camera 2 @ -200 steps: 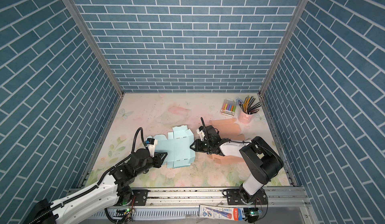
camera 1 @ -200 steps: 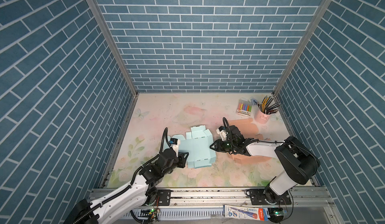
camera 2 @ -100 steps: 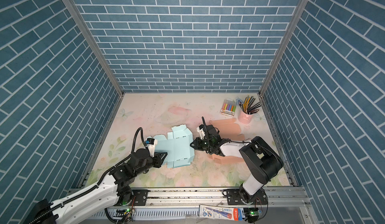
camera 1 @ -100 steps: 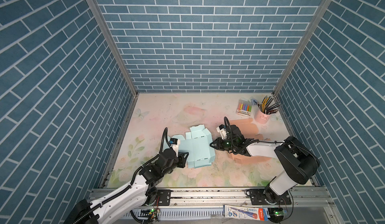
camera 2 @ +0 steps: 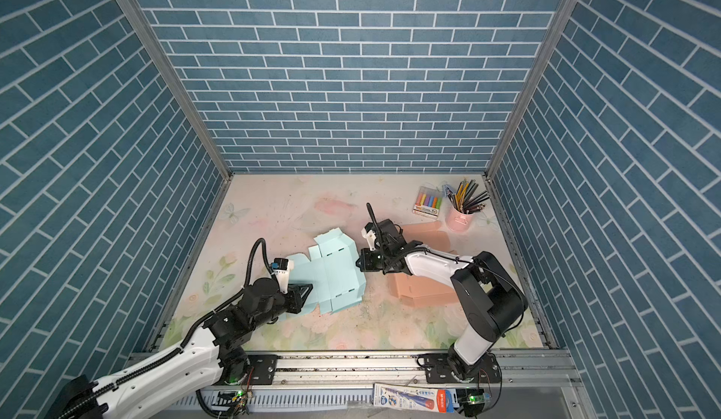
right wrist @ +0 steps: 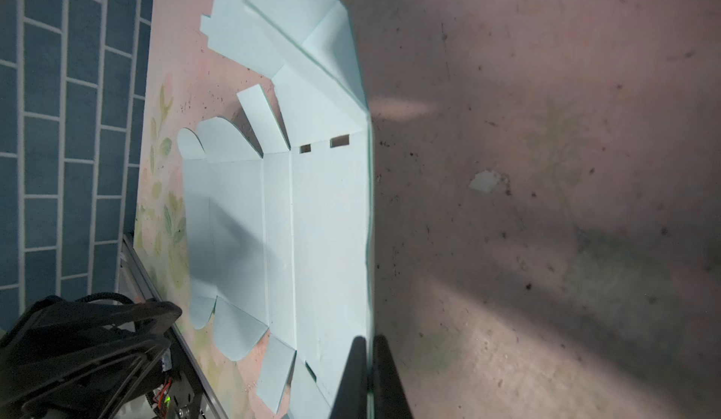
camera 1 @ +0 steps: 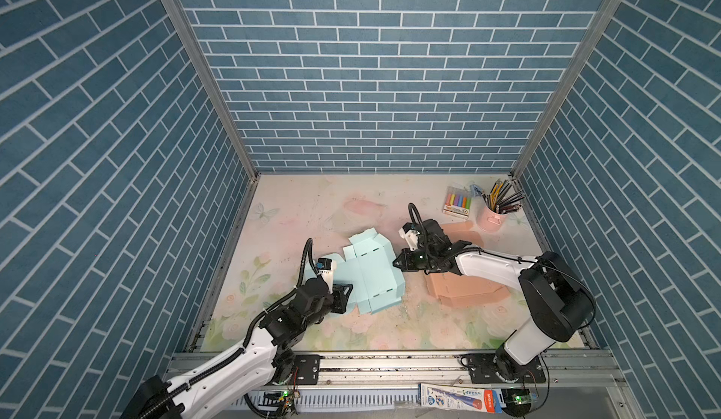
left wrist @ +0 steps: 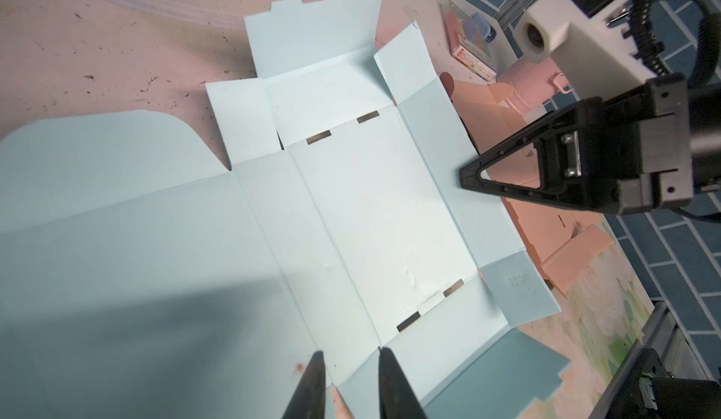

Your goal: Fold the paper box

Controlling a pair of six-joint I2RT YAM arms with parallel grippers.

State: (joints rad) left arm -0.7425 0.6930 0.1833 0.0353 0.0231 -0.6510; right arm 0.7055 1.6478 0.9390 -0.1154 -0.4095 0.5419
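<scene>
The right wrist view shows what the top views cannot: the right claw is pinched shut on the raised side flap of the light blue paper box, with the paper's edge between its fingers. In both top views it only meets the box's right edge. From its own wrist, the left claw stands narrowly open over the sheet's near edge; I can't tell whether it touches. The box lies unfolded on the middle of the desk. Both arms reach low, stretched inward.
</scene>
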